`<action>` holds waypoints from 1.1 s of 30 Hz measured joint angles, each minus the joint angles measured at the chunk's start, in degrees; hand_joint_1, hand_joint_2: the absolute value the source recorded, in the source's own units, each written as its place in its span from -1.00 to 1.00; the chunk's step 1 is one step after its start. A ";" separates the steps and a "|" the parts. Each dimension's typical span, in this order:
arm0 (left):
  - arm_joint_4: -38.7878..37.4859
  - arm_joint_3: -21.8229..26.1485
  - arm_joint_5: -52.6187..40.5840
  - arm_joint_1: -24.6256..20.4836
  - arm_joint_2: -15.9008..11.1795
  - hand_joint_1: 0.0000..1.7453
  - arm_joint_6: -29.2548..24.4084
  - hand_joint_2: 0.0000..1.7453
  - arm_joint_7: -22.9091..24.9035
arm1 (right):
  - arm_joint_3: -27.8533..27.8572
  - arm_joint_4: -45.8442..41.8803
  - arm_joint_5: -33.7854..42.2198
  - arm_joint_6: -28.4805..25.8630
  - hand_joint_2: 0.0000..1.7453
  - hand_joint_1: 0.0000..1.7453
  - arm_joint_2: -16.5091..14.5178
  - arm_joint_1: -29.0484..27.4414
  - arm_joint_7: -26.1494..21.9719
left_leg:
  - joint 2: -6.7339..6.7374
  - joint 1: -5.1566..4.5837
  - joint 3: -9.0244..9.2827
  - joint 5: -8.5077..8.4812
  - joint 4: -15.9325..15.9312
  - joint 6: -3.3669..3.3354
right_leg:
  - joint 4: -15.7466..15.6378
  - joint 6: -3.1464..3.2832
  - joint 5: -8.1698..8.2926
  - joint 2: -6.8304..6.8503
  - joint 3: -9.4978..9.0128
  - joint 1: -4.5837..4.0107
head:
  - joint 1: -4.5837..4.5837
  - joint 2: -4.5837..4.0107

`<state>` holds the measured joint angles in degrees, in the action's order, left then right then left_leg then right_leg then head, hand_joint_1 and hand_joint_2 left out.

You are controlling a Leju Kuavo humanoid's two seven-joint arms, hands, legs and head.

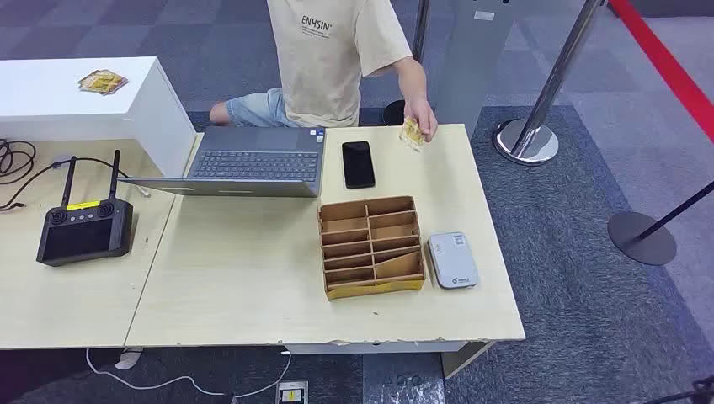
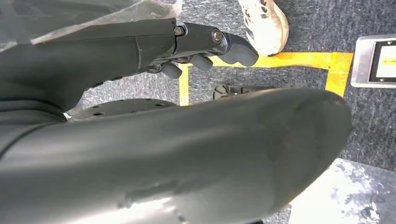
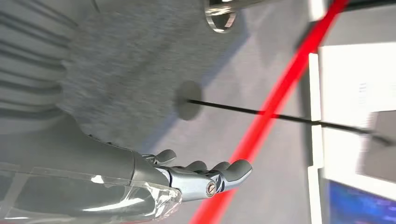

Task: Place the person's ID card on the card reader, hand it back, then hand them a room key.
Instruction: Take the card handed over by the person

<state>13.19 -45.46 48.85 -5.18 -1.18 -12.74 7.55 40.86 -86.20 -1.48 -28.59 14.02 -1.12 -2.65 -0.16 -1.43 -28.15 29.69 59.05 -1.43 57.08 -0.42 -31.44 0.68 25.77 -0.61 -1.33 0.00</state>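
Beyond the desk (image 1: pixel 253 278) a person's hand (image 1: pixel 421 118) holds the ID card (image 1: pixel 412 133), well apart from both hands' empty, loosely spread fingers (image 2: pixel 233 49).

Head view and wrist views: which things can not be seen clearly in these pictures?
- Card in the person's hand, head view: too small to read.
- Organizer box compartments, head view: dividers hide the contents.
- Left hand, left wrist view: a dark body part covers the floor below.

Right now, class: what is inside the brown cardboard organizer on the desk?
The cardboard organizer shows only brown dividers and bare compartments; no cards are visible. The slot floors behind the dividers are partly hidden, so flat cards could lie unseen.
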 joint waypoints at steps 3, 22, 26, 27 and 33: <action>-0.02 0.00 0.05 0.00 0.00 -1.00 0.08 -1.00 -0.07 | -0.99 -3.81 -1.85 -0.71 1.00 -1.00 0.51 -0.23 0.86 | 0.00 0.00 0.00 0.00 0.00 0.00 | 0.00 0.00 0.00 0.00 0.00 0.00 | 0.00 0.00; -0.12 -0.49 0.76 -0.08 0.03 -1.00 1.32 -0.50 -1.36 | -16.52 -37.81 -11.92 -5.44 1.00 -1.00 6.35 2.70 8.27 | -0.01 0.01 -0.07 -0.01 -0.02 0.01 | 0.03 0.00 -0.01 0.02 0.01 -0.03 | 0.00 0.00; -0.12 -1.20 0.54 -0.11 0.04 -1.00 1.60 1.00 -1.43 | -22.34 -41.29 -14.44 -3.26 1.00 -1.00 7.56 5.76 10.80 | -0.02 0.01 -0.10 -0.01 -0.02 0.01 | 0.03 0.00 -0.01 0.03 0.02 -0.03 | 0.00 0.00; -0.12 -1.33 0.42 -0.12 0.05 -1.00 1.68 1.00 -1.43 | -23.82 -41.62 -14.96 -2.53 1.00 -1.00 7.73 6.45 11.29 | -0.02 0.01 -0.11 -0.01 -0.03 0.01 | 0.03 0.00 -0.01 0.03 0.03 -0.03 | 0.00 0.00; -0.12 -2.48 -0.51 -0.27 0.03 -1.00 2.16 1.00 -1.42 | -33.42 -41.75 -18.66 2.18 1.00 -1.00 8.08 10.24 12.44 | -0.04 0.01 -0.18 -0.01 -0.02 0.01 | 0.04 0.00 -0.01 0.06 0.10 -0.02 | 0.00 0.00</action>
<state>13.07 -47.94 48.34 -5.45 -1.15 -10.58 6.13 7.44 -127.95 -20.15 -26.40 22.10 9.12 9.79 -0.20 -1.42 -28.33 29.69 59.02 -1.42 57.11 -0.42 -31.45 0.73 25.87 -0.63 -1.33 0.00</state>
